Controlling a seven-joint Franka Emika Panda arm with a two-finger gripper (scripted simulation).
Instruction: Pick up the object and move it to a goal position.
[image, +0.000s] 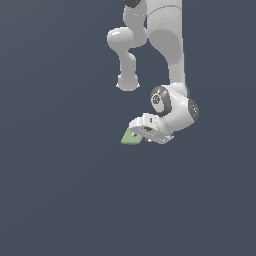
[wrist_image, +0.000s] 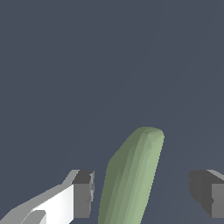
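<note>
The pincer (image: 140, 134) stands wide, its two dark fingertips (wrist_image: 84, 193) set well apart with the object (wrist_image: 131, 179) lying between them, touching neither in the wrist view. The object (image: 131, 137), a pale green flattish piece with rounded edges, presents its narrow edge toward the wrist camera, so the jaws straddle its thin dimension; this alignment appears chosen so that closing them would clamp the two broad faces. In the exterior view the object protrudes from beneath the pincer toward that view's left. The arm (image: 170, 55) descends from above, its wrist bent so that the hand tilts obliquely rather than pointing straight down. No goal marker is visible. The grasp is judged not yet made.
</note>
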